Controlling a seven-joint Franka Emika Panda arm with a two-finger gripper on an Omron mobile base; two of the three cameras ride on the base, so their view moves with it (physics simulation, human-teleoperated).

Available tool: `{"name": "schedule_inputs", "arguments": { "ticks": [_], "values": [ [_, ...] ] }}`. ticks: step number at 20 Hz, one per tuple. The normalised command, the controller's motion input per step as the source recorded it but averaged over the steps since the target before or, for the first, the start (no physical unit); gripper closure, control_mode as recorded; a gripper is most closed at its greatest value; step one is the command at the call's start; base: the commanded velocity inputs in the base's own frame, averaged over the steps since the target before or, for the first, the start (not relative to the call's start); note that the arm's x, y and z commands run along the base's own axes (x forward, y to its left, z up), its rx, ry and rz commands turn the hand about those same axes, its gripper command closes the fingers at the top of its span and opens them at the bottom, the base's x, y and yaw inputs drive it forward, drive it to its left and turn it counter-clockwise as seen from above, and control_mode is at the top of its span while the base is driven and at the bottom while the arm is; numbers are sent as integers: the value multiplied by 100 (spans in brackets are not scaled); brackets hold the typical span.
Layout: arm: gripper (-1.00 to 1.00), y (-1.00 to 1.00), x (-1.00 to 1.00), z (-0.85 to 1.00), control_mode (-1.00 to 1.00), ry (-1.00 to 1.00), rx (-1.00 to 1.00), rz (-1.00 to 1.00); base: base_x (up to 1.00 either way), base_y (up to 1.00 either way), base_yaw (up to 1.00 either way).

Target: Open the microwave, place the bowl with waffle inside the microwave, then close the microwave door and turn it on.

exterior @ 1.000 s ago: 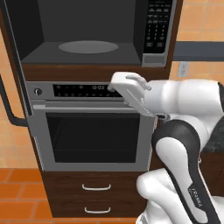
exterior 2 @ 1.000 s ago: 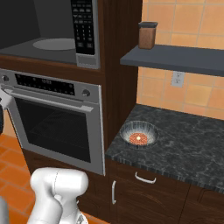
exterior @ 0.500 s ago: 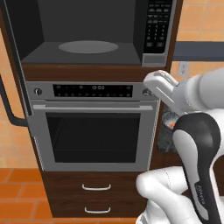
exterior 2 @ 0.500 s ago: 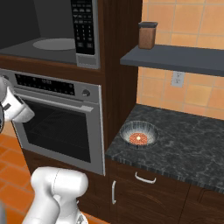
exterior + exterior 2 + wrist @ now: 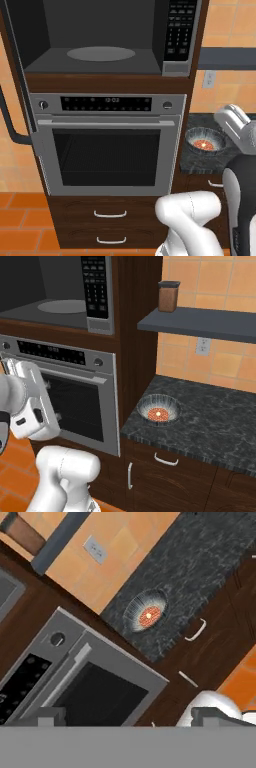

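On the dark speckled counter (image 5: 215, 411) to the right of the oven column sits the bowl (image 5: 158, 408), near the counter's front-left corner, w/ the waffle (image 5: 158, 414) a small reddish patch at its bottom — upright and free of anything around it, so reachable from above. The microwave (image 5: 105, 37) up top already stands open: its cavity is bare, turntable (image 5: 101, 53) exposed, and the microwave door (image 5: 11, 95) is swung far out to the left, its dark handle bar curving at the picture's edge, leaving the opening unobstructed for loading. The gripper (image 5: 127, 719) hangs in front of the oven (image 5: 65, 396), well apart from the bowl, its two fingers spread wide and holding nothing; the hand view looks down at the bowl from an angle, which reads to me as lining up an approach. Door-opening step looks done — next, I'd judge, is the bowl pick-up. A brown jar (image 5: 168, 296) rests on the shelf above, out of the way.
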Motion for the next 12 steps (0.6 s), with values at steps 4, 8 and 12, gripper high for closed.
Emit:
{"name": "schedule_inputs", "arguments": {
  "ticks": [4,8,12],
  "values": [
    [-100,-100,0,-48,-100,6,20,-18,0,0,0],
    [-100,-100,12,-34,-100,1,25,-2,0,0,0],
    [-100,-99,32,-28,-100,0,19,0,0,0,0]
  ]
}}
